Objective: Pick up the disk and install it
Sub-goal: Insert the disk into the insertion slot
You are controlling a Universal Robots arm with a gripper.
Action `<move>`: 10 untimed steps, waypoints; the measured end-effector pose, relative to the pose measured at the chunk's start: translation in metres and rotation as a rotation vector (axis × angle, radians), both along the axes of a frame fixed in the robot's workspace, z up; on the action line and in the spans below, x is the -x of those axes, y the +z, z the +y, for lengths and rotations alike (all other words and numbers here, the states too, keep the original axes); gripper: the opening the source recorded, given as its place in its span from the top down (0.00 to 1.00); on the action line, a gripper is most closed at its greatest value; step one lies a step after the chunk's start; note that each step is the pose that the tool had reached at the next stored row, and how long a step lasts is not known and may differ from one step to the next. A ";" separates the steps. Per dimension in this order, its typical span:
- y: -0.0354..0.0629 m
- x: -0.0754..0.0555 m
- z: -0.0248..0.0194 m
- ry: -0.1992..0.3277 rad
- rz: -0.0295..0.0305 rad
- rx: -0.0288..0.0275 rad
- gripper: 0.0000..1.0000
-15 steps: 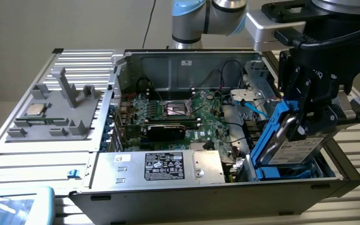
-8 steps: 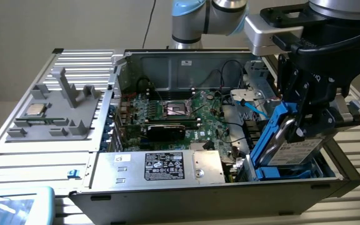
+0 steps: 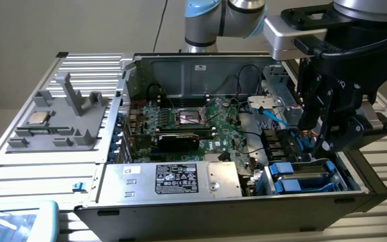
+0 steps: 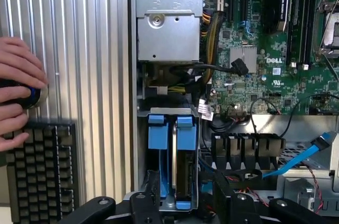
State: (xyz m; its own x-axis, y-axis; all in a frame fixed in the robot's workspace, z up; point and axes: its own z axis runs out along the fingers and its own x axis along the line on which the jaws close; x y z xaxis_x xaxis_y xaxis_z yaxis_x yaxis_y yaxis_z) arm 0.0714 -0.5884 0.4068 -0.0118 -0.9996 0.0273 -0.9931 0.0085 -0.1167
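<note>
The open dark computer case (image 3: 200, 222) lies on the ribbed aluminium desk (image 3: 39, 176). Its silver power supply box with a black-and-white label (image 3: 180, 179) serves as the marker here. Just beside that box's end, in the case's corner toward the exterior view's right, sits the grey sheet-metal drive bay (image 4: 168, 112).

The silver-grey hard disk in a bright blue plastic carrier (image 3: 285, 168) (image 4: 184, 173) stands on edge in this bay, its blue end tab turned toward the power supply box. A second blue-framed drive (image 3: 289, 186) (image 4: 159, 173) stands right alongside it, on the side away from the green motherboard (image 3: 227, 133); whether the two touch cannot be told.

The bay walls hug both drives closely and leave no room sideways; only the way up is free. On the motherboard side of the bay, farther from the power supply box, a light blue flat cable (image 4: 296, 159) and loose black wires crowd the edge.

The black tool (image 3: 324, 147) (image 4: 185, 205) hangs above the bay with clear air between it and the drives. Its fingers are spread, pinching nothing, and the disk lies in line with the gap between them.

Outside the case, well apart from the power supply box, a person's hand (image 4: 16, 75) rests by a black keyboard (image 4: 37, 173) on the desk.
</note>
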 end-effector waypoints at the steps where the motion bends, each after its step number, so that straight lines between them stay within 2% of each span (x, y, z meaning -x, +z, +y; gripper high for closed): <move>1: 0.0000 -0.001 0.0000 0.000 0.0000 0.0000 0.48; 10: 0.0032 -0.018 0.0000 0.000 0.0000 0.0002 0.48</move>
State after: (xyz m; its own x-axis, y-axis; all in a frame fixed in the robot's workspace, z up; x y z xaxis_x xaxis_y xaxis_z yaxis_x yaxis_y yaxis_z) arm 0.0896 -0.5883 0.4100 -0.0117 -0.9996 0.0276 -0.9931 0.0084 -0.1167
